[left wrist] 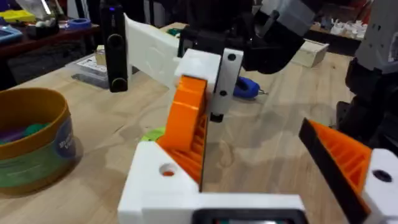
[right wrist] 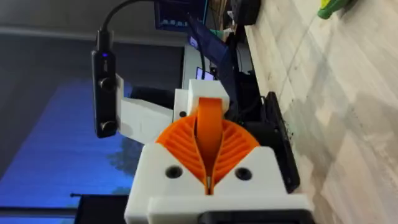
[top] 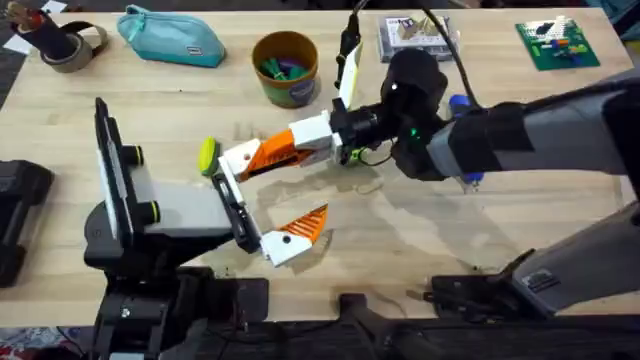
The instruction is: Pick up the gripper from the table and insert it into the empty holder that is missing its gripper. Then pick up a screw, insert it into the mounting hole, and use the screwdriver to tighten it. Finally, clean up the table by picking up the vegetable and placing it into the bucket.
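The right pincer [top: 300, 143] is squeezed tight on the orange gripper [top: 268, 152] in the middle of the picture. The left pincer [top: 268, 205] is spread wide just below. The yellow bucket [top: 285, 68] sits near the top of the worktop [top: 480, 230].

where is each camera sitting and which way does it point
overhead: above the arm bases, looking down and forward over the table; both arms show.
left wrist: on the left arm, facing across the table past the bucket; its own white and orange fingers at the bottom.
right wrist: on the right arm, rolled sideways, table to one side; right claw shut on an orange finger.
shared: overhead and left wrist both show the bucket.
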Available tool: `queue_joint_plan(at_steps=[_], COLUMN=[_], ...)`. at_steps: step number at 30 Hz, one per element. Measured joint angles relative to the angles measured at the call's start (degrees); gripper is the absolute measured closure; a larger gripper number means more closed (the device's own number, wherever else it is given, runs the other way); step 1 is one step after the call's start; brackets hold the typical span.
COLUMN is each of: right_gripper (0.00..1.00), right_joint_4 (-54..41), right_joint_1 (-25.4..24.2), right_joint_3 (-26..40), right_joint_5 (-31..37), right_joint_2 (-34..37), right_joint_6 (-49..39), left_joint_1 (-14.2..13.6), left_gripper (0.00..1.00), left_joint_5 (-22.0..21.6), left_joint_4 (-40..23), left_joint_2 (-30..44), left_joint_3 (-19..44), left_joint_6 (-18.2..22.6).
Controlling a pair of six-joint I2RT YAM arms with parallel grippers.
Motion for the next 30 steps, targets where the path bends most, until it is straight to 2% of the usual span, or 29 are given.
queue_joint_plan(at_steps=[14,30], right_gripper=[0.980,0.980], right_joint_4=[-1.50,-1.50], right_joint_1=[-1.14,-1.20], right_joint_3=[1.45,1.55], right_joint_5=[-4.90,-4.91], right_joint_2=[0.54,0.62], right_joint_6=[-2.02,-3.02], left_joint_1=[-0.02,-0.02], left_gripper=[0.013,0.014], left_joint_5=[2.42,2.84], left_joint_4=[-0.27,-0.35], left_joint_2=[0.00,0.00], left_joint_3=[0.02,0.02], left_joint_6=[0.61,0.92])
